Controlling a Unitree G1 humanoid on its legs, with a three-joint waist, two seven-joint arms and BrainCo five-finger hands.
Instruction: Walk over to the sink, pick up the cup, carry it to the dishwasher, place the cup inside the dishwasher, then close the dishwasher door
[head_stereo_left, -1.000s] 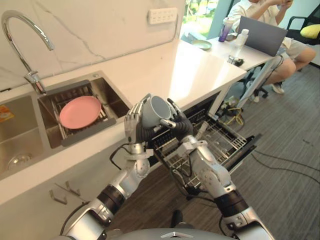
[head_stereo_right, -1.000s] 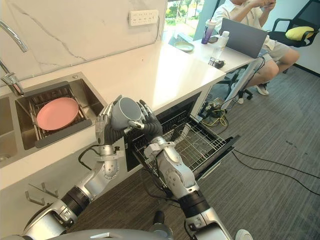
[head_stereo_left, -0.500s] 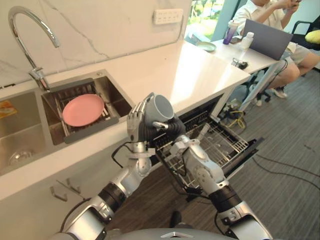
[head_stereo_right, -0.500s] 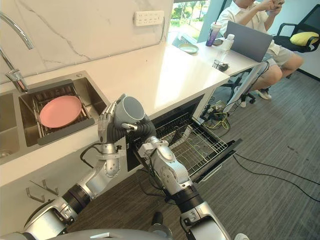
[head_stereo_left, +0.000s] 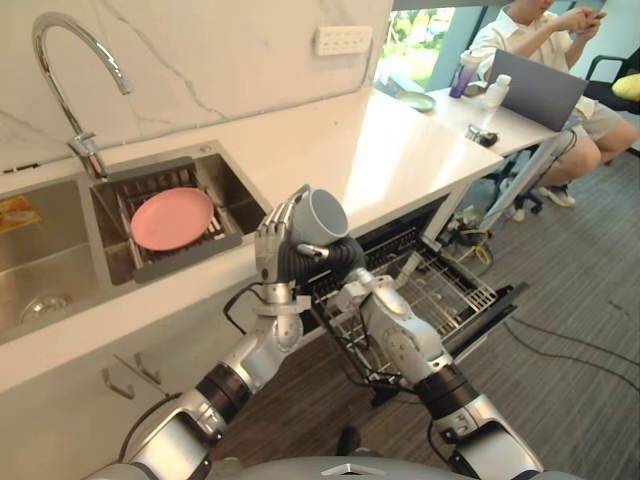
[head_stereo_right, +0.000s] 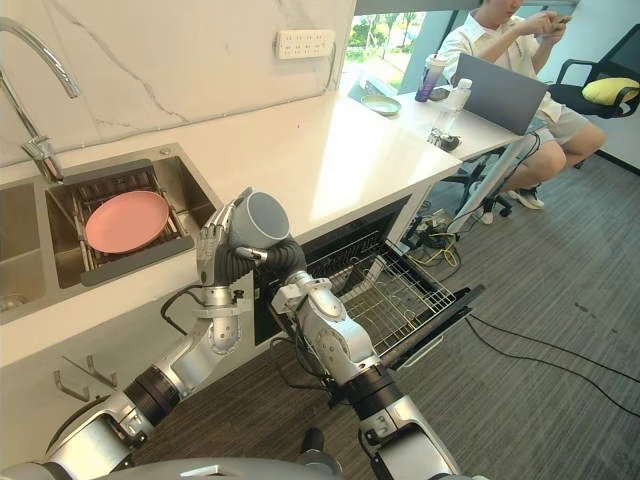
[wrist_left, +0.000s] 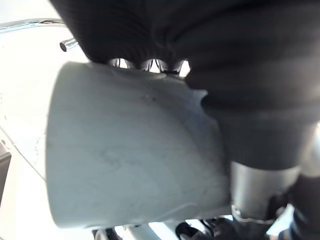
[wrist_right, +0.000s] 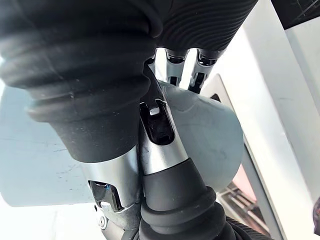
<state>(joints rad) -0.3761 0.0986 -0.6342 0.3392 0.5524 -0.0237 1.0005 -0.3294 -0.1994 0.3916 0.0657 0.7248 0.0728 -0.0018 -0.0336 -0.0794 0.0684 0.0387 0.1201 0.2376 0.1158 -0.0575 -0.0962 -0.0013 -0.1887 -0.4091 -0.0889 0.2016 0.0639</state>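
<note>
Left eye view, smooth grey cup (head_stereo_left: 323, 212), left hand (head_stereo_left: 275, 250) and right hand (head_stereo_left: 338, 259) curled round it, wire rack (head_stereo_left: 445, 285) nearby

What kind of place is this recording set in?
Most likely an office kitchenette: a steel sink with a tall faucet, a dishwasher standing open under the white counter, and a person with a laptop just beyond.

Both eye views look steeply down from the head at the worktop (head_stereo_left: 390, 150), sink (head_stereo_left: 45, 255) and open dishwasher (head_stereo_left: 450, 290); set just apart side by side, they share almost the whole scene, the right one taking in more floor (head_stereo_right: 560, 250); each wrist view sits very close against the cup (wrist_left: 125, 160), both sharing its grey wall.
</note>
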